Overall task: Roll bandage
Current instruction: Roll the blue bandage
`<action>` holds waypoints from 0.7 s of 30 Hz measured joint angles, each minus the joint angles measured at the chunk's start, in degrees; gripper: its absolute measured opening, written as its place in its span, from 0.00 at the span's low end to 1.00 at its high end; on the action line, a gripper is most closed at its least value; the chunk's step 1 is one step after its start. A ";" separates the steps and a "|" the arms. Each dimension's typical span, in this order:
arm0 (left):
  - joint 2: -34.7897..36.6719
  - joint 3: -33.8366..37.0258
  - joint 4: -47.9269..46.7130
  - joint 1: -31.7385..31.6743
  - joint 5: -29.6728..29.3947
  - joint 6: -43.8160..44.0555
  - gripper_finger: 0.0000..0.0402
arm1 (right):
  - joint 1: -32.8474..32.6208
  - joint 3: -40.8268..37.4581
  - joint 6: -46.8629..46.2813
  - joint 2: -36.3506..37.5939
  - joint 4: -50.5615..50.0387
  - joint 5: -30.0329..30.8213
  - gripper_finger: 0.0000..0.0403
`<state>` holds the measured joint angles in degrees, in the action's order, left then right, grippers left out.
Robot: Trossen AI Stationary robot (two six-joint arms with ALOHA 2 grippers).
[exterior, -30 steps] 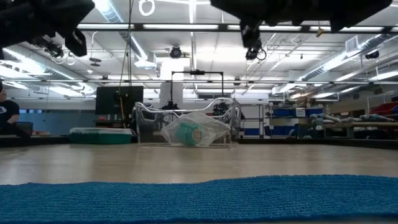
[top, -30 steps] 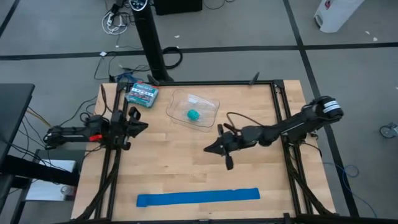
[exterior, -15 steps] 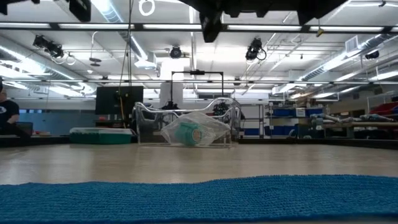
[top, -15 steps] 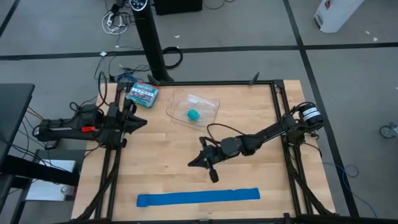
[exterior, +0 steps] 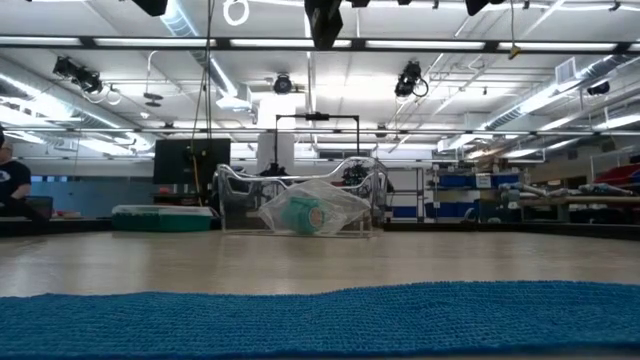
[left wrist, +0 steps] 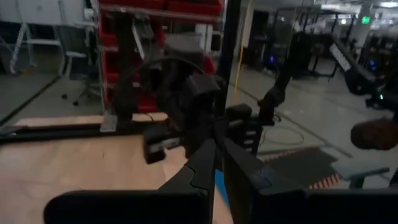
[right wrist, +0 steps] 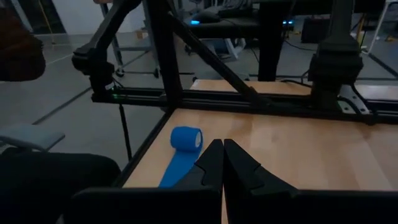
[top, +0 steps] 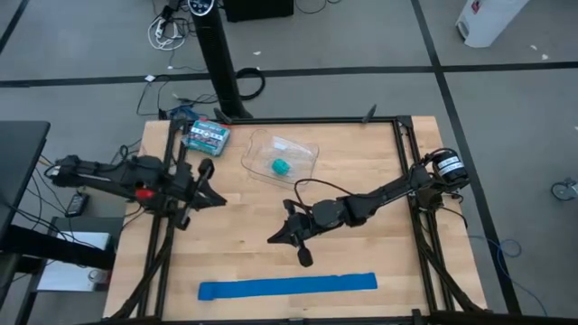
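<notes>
Bandage: flat along the table's near edge, long axis parallel to that edge, small rolled end toward the left. Right gripper above mid-table, apart from the strip, fingers pressed together, holding nothing. Left gripper over the left edge, well apart, nearly closed, empty.

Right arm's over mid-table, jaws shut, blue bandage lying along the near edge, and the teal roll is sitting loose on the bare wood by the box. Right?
Not quite. The teal roll isn't loose on the wood: it sits inside the clear plastic container, as the high view shows. The rest holds: right gripper over mid-table with jaws shut, bandage along the near edge, green-and-white box beside the container.
</notes>
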<state>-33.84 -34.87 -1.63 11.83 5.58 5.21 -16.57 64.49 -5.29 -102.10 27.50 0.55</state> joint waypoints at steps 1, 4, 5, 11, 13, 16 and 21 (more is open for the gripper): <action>-1.44 -0.45 0.77 1.07 -0.45 -0.28 0.09 | 0.18 0.00 0.20 0.00 -0.17 0.69 0.00; -5.82 -2.31 4.31 4.88 -1.75 -0.71 0.09 | 0.59 0.31 0.74 0.26 -2.30 5.06 0.00; -7.38 -3.28 5.04 6.29 -2.31 -1.27 0.09 | 0.80 0.93 0.84 0.35 -3.83 6.10 0.00; -15.29 -9.55 3.10 16.59 -12.73 -6.11 0.09 | 0.98 7.35 1.05 0.63 -14.61 6.96 0.00; -17.74 -10.15 3.08 20.51 -17.27 -6.67 0.09 | 0.52 7.84 1.04 0.63 -15.47 6.98 0.00; -21.19 -10.36 2.73 26.28 -25.02 -6.59 0.09 | -0.24 8.06 1.25 0.63 -15.70 7.28 0.00; -25.53 -10.36 -0.18 34.79 -37.61 -1.76 0.09 | -1.56 8.11 -0.64 0.47 -15.50 7.49 0.00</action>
<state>-59.37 -45.23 -1.81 46.62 -32.03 3.45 -18.13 72.60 -5.92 -101.64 11.99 8.04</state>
